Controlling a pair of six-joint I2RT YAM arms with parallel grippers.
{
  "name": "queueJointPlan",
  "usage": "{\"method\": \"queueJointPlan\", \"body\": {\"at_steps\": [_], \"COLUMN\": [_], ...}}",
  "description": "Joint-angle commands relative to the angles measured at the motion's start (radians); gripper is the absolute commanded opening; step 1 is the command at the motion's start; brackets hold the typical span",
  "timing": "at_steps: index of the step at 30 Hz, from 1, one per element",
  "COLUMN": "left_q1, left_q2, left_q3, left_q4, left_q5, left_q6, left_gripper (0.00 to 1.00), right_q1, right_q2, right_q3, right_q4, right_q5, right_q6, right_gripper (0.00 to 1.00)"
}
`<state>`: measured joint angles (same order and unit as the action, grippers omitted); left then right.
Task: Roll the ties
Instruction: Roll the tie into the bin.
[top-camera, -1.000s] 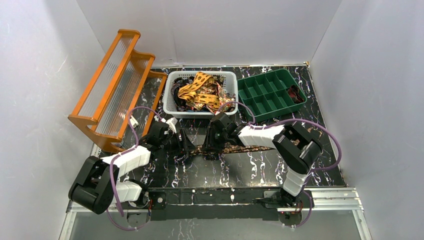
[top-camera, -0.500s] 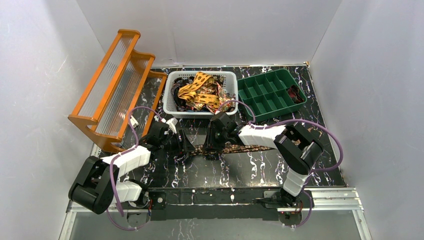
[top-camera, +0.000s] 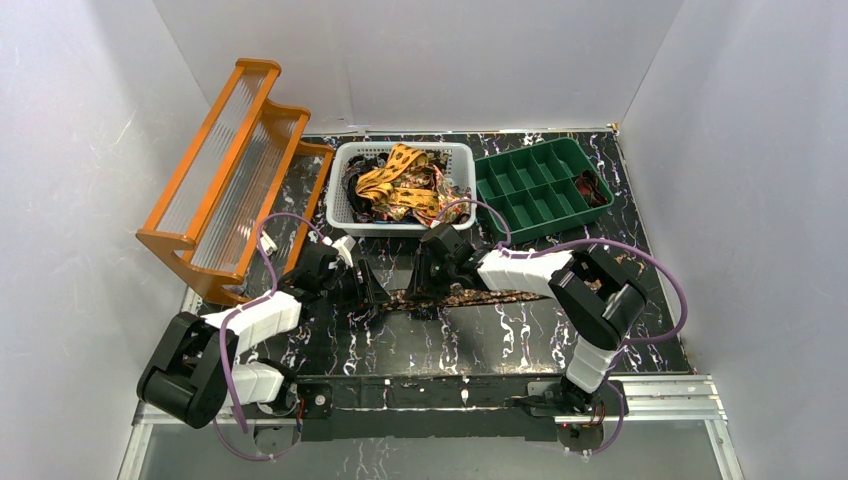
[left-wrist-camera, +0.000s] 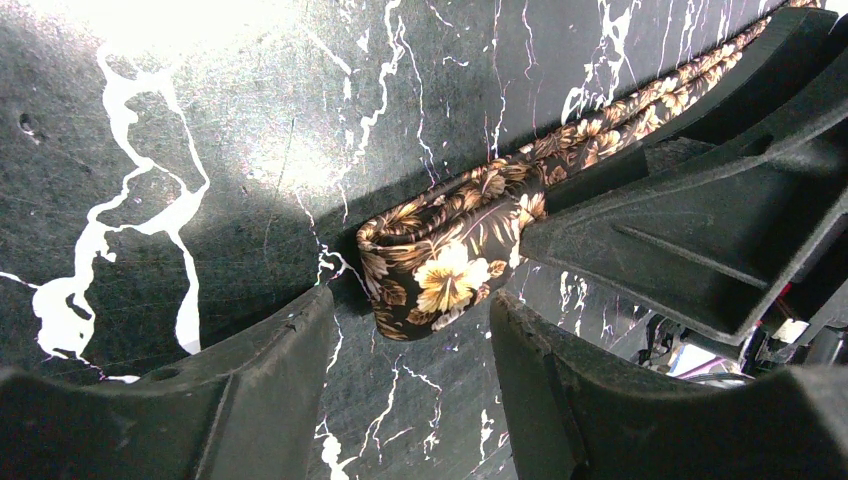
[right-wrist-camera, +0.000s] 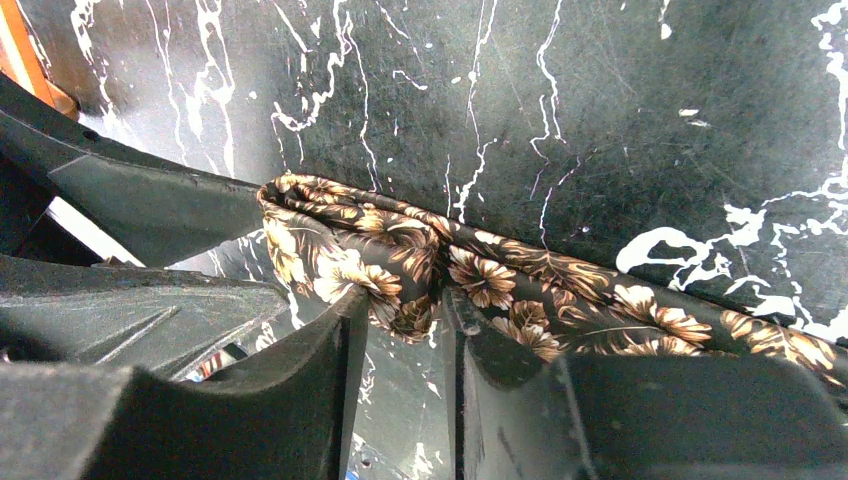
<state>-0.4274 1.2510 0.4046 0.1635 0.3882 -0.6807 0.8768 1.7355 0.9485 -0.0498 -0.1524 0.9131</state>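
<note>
A dark floral tie (top-camera: 490, 296) lies flat across the black marbled table (top-camera: 520, 335), running left to right. Its left end is folded over into a thick fold (left-wrist-camera: 445, 265). My left gripper (left-wrist-camera: 410, 305) is open, low over the table, with that folded end just beyond its fingertips. The right gripper (right-wrist-camera: 403, 300) comes from the other side, its fingers (right-wrist-camera: 480, 345) pinching a bunch of the tie (right-wrist-camera: 520, 290) right behind the fold. In the top view the left gripper (top-camera: 372, 297) and the right gripper (top-camera: 425, 297) face each other closely.
At the back a white basket (top-camera: 340, 215) holds more ties (top-camera: 400, 185), yellow-orange and dark. Right of it is a green compartment tray (top-camera: 540, 190). An orange rack (top-camera: 235, 165) leans at the back left, close to the left arm.
Both grippers stay at the tie's folded left end. The right arm has shifted very slightly; the tie lies as before.
</note>
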Motion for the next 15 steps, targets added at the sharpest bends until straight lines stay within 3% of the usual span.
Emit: {"method": "queueJointPlan", "body": {"at_steps": [1,5,15], "left_q1": [0.004,0.004,0.003], "left_q2": [-0.010,-0.008,0.037], "left_q3": [-0.016,-0.024,-0.054], "left_q4": [-0.047,-0.031,0.089], "left_q5": [-0.005,-0.009,0.020], "left_q6": [0.013,0.006,-0.056], "left_gripper": [0.56,0.58,0.59], "right_q1": [-0.004,-0.004,-0.005], "right_q2": [-0.011,-0.007,0.004], "right_q3": [0.032,0.028,-0.050], "right_q4": [0.022,0.008,0.006], "right_q5": [0.023,0.038,0.049], "right_q6": [-0.004,-0.007,0.034], "right_gripper": [0.35,0.20,0.17]}}
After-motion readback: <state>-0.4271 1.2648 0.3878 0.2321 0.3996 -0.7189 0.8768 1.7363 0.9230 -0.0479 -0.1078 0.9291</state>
